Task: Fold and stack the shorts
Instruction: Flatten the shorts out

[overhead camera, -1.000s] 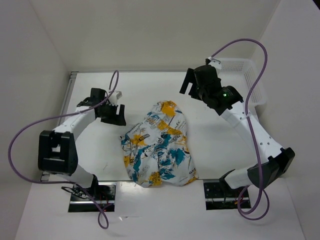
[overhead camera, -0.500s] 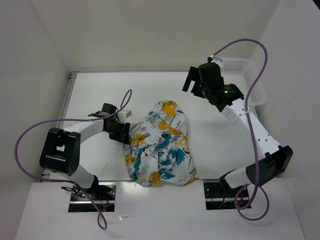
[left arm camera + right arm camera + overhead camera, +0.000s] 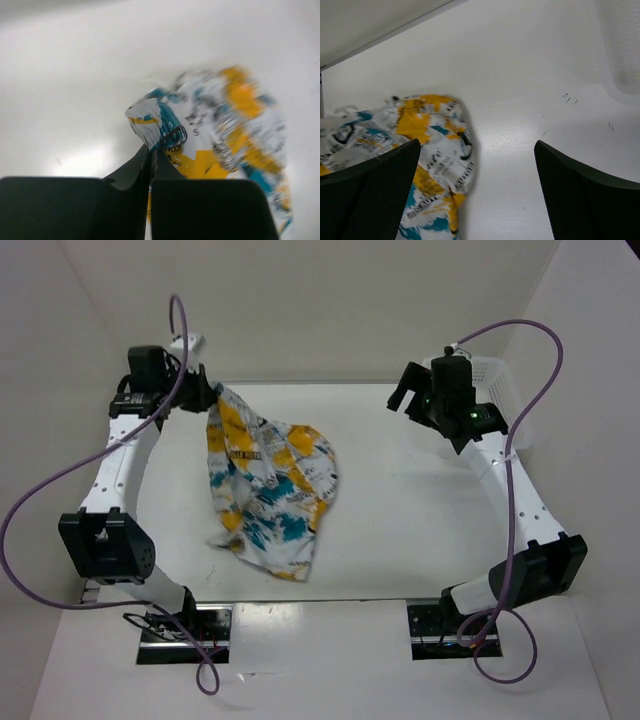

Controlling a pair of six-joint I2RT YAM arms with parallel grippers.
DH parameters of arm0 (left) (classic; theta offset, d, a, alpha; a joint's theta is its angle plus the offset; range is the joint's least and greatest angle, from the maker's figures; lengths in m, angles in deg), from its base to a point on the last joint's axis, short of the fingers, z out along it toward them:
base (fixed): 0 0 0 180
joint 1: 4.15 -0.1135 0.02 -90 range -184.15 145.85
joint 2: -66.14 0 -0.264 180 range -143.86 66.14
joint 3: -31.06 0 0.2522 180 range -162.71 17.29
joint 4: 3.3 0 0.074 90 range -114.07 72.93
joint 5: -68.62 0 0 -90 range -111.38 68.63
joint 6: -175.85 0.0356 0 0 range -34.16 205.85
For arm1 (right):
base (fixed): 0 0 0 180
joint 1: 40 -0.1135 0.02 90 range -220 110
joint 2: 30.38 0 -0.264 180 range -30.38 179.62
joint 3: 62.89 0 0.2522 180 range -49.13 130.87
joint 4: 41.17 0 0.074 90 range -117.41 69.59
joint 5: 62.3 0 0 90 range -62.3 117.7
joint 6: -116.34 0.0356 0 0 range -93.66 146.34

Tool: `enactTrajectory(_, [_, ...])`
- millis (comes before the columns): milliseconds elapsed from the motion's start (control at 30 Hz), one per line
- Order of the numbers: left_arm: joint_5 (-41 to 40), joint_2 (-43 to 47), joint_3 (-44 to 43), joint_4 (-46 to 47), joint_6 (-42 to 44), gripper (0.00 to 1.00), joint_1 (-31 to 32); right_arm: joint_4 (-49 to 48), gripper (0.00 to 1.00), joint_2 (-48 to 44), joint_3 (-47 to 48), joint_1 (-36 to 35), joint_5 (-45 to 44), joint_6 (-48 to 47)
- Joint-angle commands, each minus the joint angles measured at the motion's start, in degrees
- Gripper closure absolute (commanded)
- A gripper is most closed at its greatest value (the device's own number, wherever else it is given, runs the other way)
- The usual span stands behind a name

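The shorts (image 3: 268, 488), white with teal, orange-yellow and black print, hang by one edge from my left gripper (image 3: 208, 393), which is raised at the back left and shut on the fabric. Their lower part trails on the table towards the front. In the left wrist view the gripper (image 3: 150, 151) is pinched on a bunched corner of the shorts (image 3: 225, 130). My right gripper (image 3: 409, 399) stands open above the back right of the table, apart from the cloth. The right wrist view shows the gripper (image 3: 476, 146) wide open, with the shorts (image 3: 427, 150) lying below to its left.
A white mesh basket (image 3: 492, 382) stands at the back right corner, just behind the right arm; its blurred rim (image 3: 624, 45) shows in the right wrist view. White walls close in the table at the back and on both sides. Purple cables loop from both arms.
My left gripper came onto the left edge of the shorts, shut on it and lifted it to the back left, dragging the shorts leftward. The right gripper drifted slightly to the right, still open.
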State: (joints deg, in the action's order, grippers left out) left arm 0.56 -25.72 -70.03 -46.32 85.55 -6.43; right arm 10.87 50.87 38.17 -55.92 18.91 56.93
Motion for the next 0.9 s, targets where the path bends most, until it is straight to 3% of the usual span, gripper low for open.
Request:
enactTrajectory(0, [11.7,4.0,-7.9,4.5,0.3,1.00,1.6,-4.2,0.01,-0.1,1.3,3.3,5.0,0.6])
enactTrajectory(133, [14.1,6.9,-6.9,6.9,0.3,1.00,7.1,-5.3,0.01,-1.3,0.7,6.4,7.1,1.2])
enactTrajectory(333, [16.5,9.3,3.0,13.3,0.3,0.99,18.2,-6.4,0.01,-3.6,-3.0,10.5,10.8,2.3])
enactTrajectory(367, [16.5,7.8,4.5,14.4,0.3,0.93,22.6,-6.9,0.01,-3.6,-4.2,10.5,11.6,2.3])
enactTrajectory(400, [17.8,7.1,4.5,14.4,0.3,0.77,24.8,-6.9,0.01,-3.6,-4.8,10.5,11.6,2.3])
enactTrajectory(433, [18.8,6.3,4.5,14.4,0.3,0.52,26.5,-6.9,0.01,-3.6,-5.8,11.0,12.5,2.9])
enactTrajectory(500, [18.2,5.8,2.8,9.5,0.3,0.17,28.6,-7.4,0.01,-3.6,-6.7,11.0,13.3,2.9])
enactTrajectory(567, [14.5,8.8,2.8,5.5,0.3,0.02,26.3,-8.0,0.01,-3.6,-8.3,11.0,14.0,2.9])
enactTrajectory(600, [13.5,10.2,4.3,5.5,0.3,0.00,24.4,-8.0,0.01,-3.6,-8.3,11.0,15.6,2.9])
enactTrajectory(700, [11.2,15.3,8.5,5.5,0.3,0.03,16.4,-9.1,0.01,-2.9,-11.0,9.9,17.5,2.9])
enactTrajectory(733, [10.4,16.3,11.8,5.5,0.3,0.26,14.7,-9.1,0.01,-2.4,-12.1,9.1,17.5,2.9])
enactTrajectory(800, [8.2,19.2,15.8,4.1,0.3,0.53,10.5,-9.1,0.01,-0.7,-12.9,5.9,17.5,2.9])
enactTrajectory(833, [7.3,21.1,20.0,2.7,0.3,0.76,9.1,-9.1,0.04,0.0,-14.0,3.8,17.5,2.9])
enactTrajectory(867, [6.3,22.1,22.2,1.9,0.3,0.83,7.6,-9.8,0.05,0.6,-14.8,2.9,17.5,2.9])
